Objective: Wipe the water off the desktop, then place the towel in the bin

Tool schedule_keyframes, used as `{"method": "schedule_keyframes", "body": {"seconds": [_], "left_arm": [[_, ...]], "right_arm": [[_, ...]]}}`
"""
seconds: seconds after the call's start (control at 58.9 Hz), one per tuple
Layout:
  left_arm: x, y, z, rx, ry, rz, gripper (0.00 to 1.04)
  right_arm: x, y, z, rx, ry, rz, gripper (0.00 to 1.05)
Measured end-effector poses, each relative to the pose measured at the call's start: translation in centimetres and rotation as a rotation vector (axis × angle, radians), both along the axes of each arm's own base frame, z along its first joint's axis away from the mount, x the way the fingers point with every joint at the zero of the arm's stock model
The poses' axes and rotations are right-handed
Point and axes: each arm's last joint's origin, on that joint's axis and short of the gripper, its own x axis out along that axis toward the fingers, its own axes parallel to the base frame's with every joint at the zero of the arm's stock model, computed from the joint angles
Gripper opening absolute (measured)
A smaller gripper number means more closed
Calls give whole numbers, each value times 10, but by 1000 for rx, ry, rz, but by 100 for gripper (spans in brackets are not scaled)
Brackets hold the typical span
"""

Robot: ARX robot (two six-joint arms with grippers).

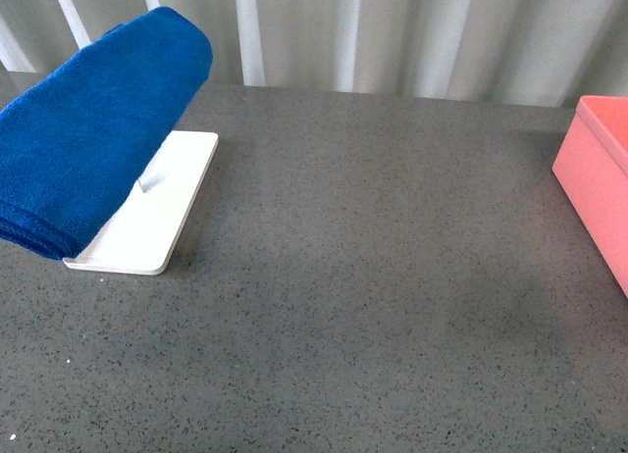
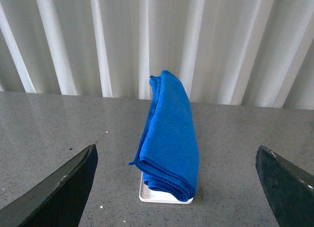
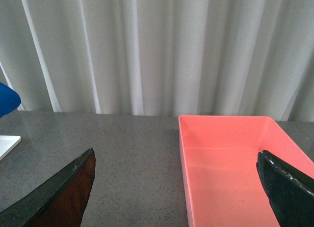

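The blue towel (image 1: 93, 129) hangs folded over a rack on a flat white tray (image 1: 157, 218) at the left of the speckled grey desktop (image 1: 373, 276). The left wrist view shows the towel (image 2: 169, 138) ahead, centred between my open left gripper's (image 2: 179, 187) two dark fingers and well apart from them. The pink bin (image 1: 601, 178) stands at the right edge. In the right wrist view the bin (image 3: 230, 173) lies empty ahead of my open right gripper (image 3: 179, 187). Neither gripper shows in the front view. I see no clear water patch.
A white pleated curtain (image 1: 392, 31) runs along the back edge of the desktop. The white tray's corner (image 3: 7, 144) and a bit of the towel (image 3: 7, 101) show at the edge of the right wrist view.
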Motion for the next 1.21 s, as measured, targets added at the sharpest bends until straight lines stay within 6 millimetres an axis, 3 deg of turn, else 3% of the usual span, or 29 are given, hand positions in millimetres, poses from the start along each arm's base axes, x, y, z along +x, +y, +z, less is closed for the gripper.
{"method": "schedule_keyframes", "body": {"seconds": [0.204, 0.289, 0.357, 0.458, 0.56, 0.781, 0.9, 0.985, 1.206], "left_arm": [[0, 0, 0, 0, 0, 0, 98], [6, 2, -1, -211, 255, -33, 98], [19, 6, 7, -324, 304, -30, 98], [50, 14, 37, -359, 262, -59, 98], [94, 17, 73, -300, 216, -113, 98], [190, 13, 111, -125, 203, -175, 98], [234, 9, 110, -38, 278, -177, 98], [262, 5, 98, 32, 340, -195, 98], [303, 6, 70, 169, 485, -169, 98]], "right_arm": [[0, 0, 0, 0, 0, 0, 98], [0, 0, 0, 0, 0, 0, 98], [0, 0, 0, 0, 0, 0, 98], [0, 0, 0, 0, 0, 0, 98], [0, 0, 0, 0, 0, 0, 98], [0, 0, 0, 0, 0, 0, 98], [0, 0, 0, 1, 0, 0, 98], [0, 0, 0, 1, 0, 0, 98], [0, 0, 0, 3, 0, 0, 98]]}}
